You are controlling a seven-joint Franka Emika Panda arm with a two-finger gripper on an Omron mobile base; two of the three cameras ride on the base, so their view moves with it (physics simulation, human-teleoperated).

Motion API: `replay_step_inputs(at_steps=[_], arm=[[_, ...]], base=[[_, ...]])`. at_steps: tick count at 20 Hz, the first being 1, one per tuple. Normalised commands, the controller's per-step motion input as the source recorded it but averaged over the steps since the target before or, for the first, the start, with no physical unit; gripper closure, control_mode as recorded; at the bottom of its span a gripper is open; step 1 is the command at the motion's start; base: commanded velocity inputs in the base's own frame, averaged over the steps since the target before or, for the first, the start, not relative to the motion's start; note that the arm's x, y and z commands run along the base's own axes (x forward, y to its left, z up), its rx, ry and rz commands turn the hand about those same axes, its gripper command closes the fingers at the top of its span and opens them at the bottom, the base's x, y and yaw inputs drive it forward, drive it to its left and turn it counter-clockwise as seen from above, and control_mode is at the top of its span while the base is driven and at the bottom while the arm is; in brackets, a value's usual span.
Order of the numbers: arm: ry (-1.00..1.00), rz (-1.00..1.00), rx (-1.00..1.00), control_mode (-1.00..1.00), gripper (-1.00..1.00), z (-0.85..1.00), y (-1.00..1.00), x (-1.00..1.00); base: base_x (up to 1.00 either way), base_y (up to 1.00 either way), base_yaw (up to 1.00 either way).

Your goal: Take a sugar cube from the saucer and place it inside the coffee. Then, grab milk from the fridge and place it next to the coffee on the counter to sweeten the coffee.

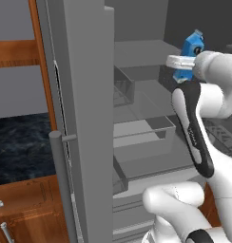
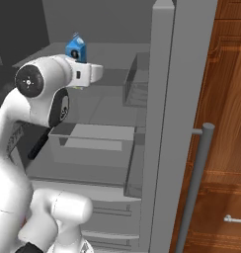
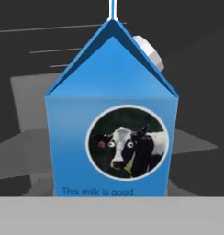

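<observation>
Room: the fridge (image 1: pixel 84 118) stood open, its grey door edge toward the base; beside it lay the counter (image 1: pixel 20 147), black marbled over brown cabinets.
Fridge contents: clear bins and grey shelves; the milk (image 3: pixel 111 124) stood upright on an upper shelf.
Milk: blue gabled carton (image 2: pixel 76 48), round cow picture, pale cap.
Fingers: cannot tell whether open or closed.

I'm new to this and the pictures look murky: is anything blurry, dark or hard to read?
Hand view: the milk sits close and sharp, its cow label and small print readable, with dim grey behind. Left base view: the fridge interior is flat grey, softly rendered, without glare. Right base view: the carton looks tiny, details lost.
</observation>
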Motion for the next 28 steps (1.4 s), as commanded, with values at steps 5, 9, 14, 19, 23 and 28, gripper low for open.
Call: replay_step_inputs(at_steps=[5,9,14,19,23,28], arm=[[0.10,0.01,-0.03,-1.00,1.00,-0.48,0.00,-1.00],[0.21,0.00,-0.03,-1.00,1.00,-0.61,0.00,-1.00],[0.20,0.00,-0.04,-1.00,1.00,-0.27,0.00,-0.59],[0.02,0.00,0.00,-1.00,1.00,-0.02,0.00,-0.13],[0.18,0.00,0.00,-1.00,1.00,-0.24,0.00,-0.81],[0.00,0.00,0.00,1.00,1.00,0.00,0.00,0.00]], base=[[0.00,0.00,0.00],[0.00,0.00,0.00],[0.00,0.00,0.00],[0.00,0.00,0.00],[0.00,0.00,0.00],[-0.30,0.00,0.00]])
